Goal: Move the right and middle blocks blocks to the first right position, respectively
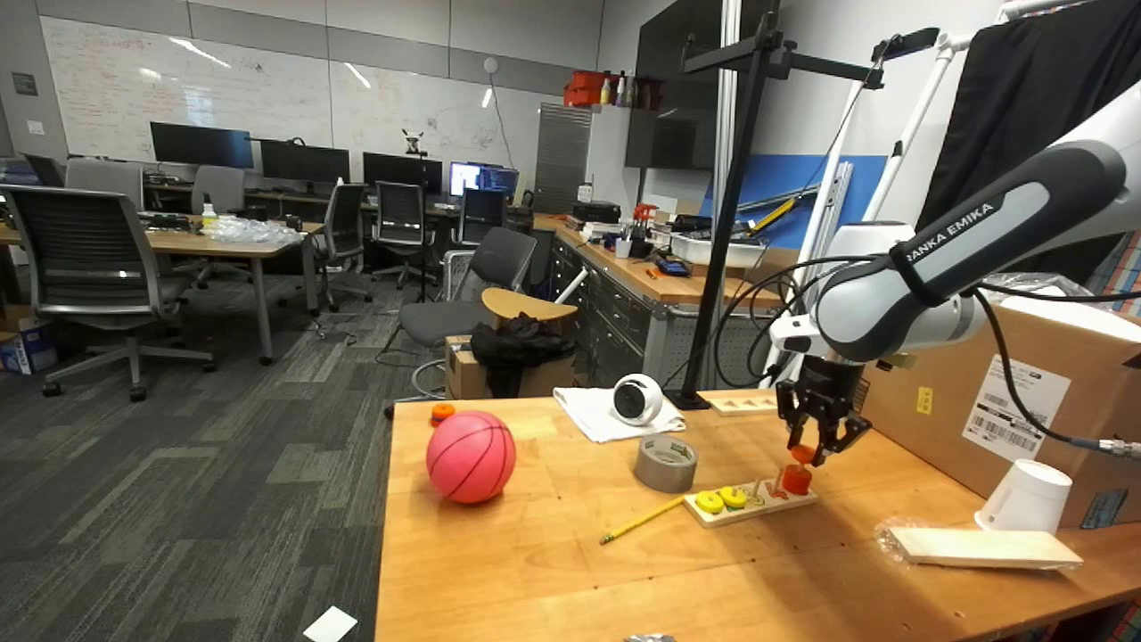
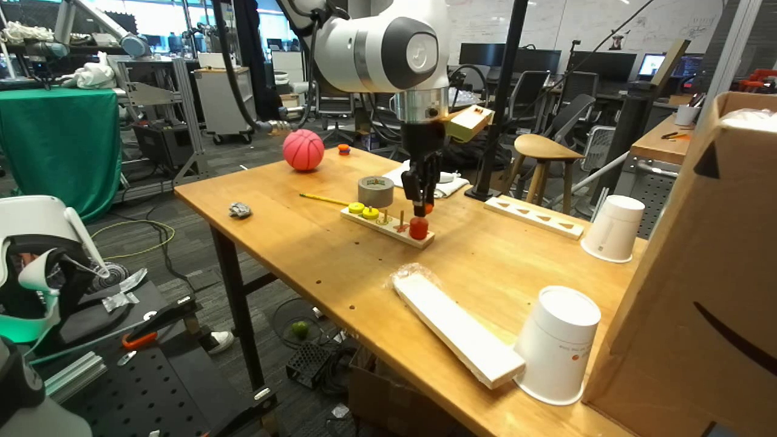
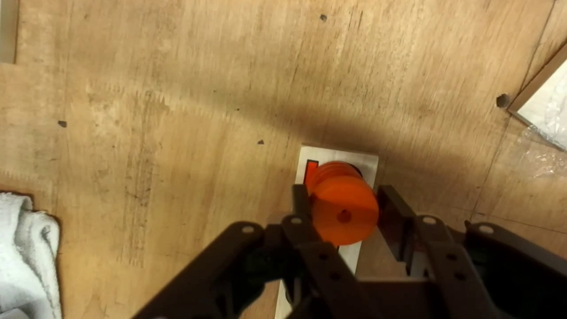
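Above the red stack (image 1: pixel 797 480), an orange disc (image 3: pixel 346 221) is gripped by the pincer (image 3: pixel 345 195); level, centred lowering is advised.

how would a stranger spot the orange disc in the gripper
On the wooden table, find the pegboard with yellow discs. Above the red stack at the opposite end, the black gripper pinches an orange disc. Its orange colour and raised position set it apart from that stack.

Tabletop (image 3: pixel 186 97) wood, rough in patches; orange disc (image 3: pixel 341 197) smooth, matt; white towel (image 3: pixel 26 261) soft cloth; brown box (image 2: pixel 692 267) cardboard.
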